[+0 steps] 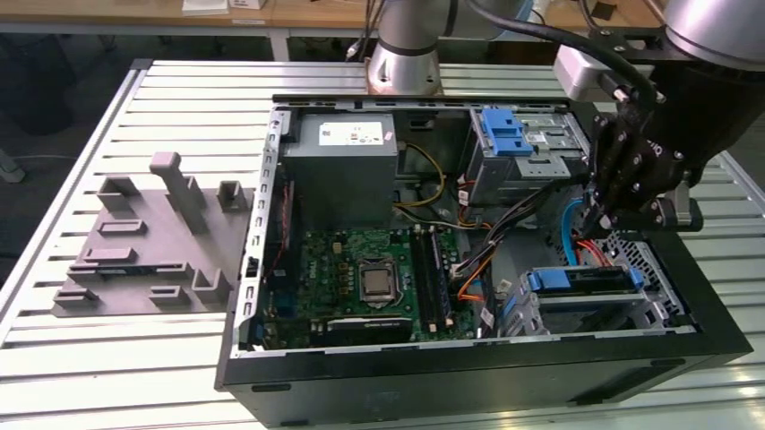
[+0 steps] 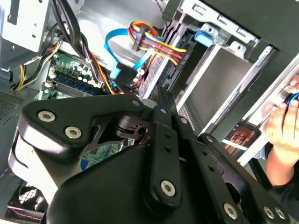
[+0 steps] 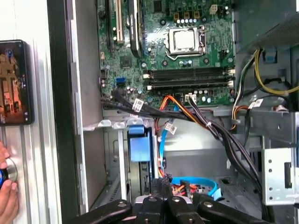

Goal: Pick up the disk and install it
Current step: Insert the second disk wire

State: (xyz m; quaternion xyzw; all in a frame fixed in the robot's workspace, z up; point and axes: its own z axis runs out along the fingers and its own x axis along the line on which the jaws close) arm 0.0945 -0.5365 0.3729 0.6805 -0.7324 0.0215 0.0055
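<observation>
Just below the end effector [image 1: 612, 219], the disk [image 1: 582, 280] sits in its bay.

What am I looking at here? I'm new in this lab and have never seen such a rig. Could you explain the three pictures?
It is one robot arm working on an open computer case that lies on a slatted table.

The exterior view comes from a camera off the arm and takes in the whole scene. The two wrist views come from cameras riding on the arm, looking past the gripper into the case.

The gripper hangs over the corner of the case at the exterior view's right. Just below it, the disk sits in its blue frame in a metal bay. I cannot tell whether the gripper holds anything.

A grey moulded block lies beside the case. Both wrist views also catch a person's hand at the edge.
</observation>
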